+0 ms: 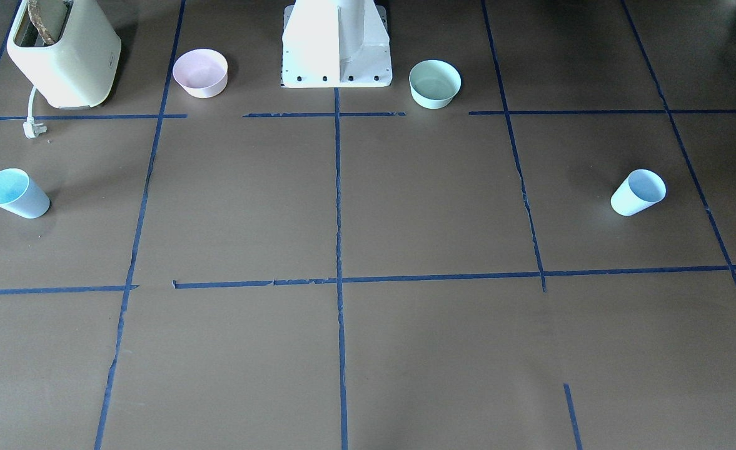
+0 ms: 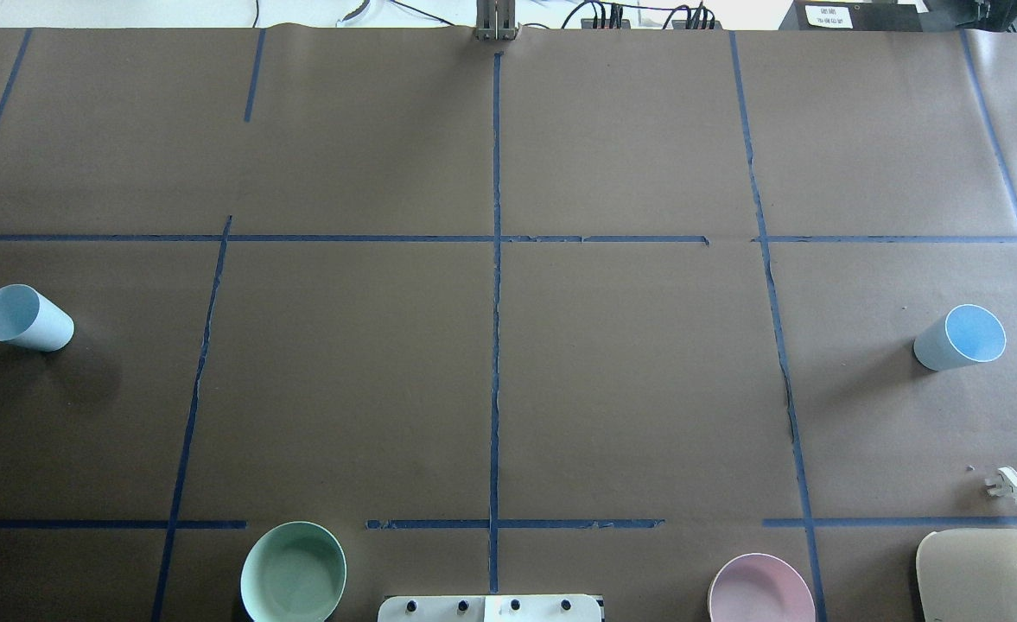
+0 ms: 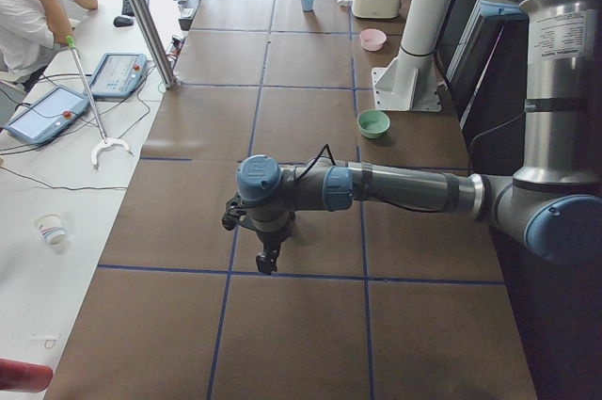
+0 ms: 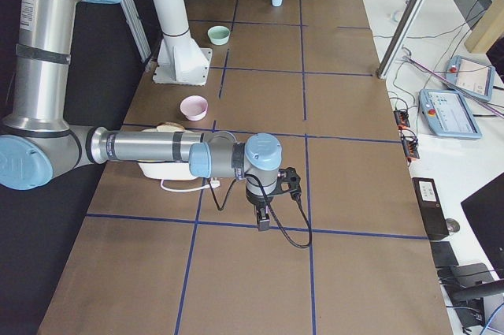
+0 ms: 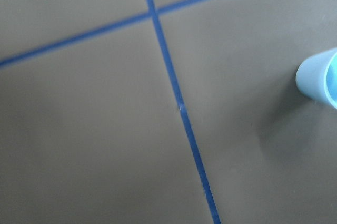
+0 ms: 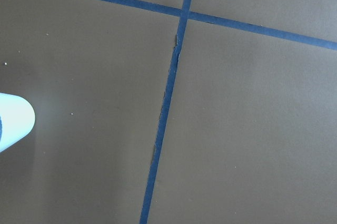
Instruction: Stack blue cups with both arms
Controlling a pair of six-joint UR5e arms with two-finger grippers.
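Two pale-blue cups stand upright, mouth up, far apart on the brown table. One cup (image 2: pixel 24 318) is at the table's left end; it also shows in the front view (image 1: pixel 638 192) and at the right edge of the left wrist view (image 5: pixel 321 76). The other cup (image 2: pixel 960 337) is at the right end; it also shows in the front view (image 1: pixel 16 194) and at the left edge of the right wrist view (image 6: pixel 13 121). The left gripper (image 3: pixel 268 264) and the right gripper (image 4: pixel 264 221) point down above the table, each in a side view only. I cannot tell whether they are open or shut.
A mint-green bowl (image 2: pixel 293 571) and a pink bowl (image 2: pixel 760 589) flank the white base pedestal (image 2: pixel 491 608). A cream toaster (image 1: pixel 64 53) with its white plug (image 1: pixel 32 129) stands at the robot's right. Blue tape lines cross the table. A person (image 3: pixel 28 5) sits at a side desk.
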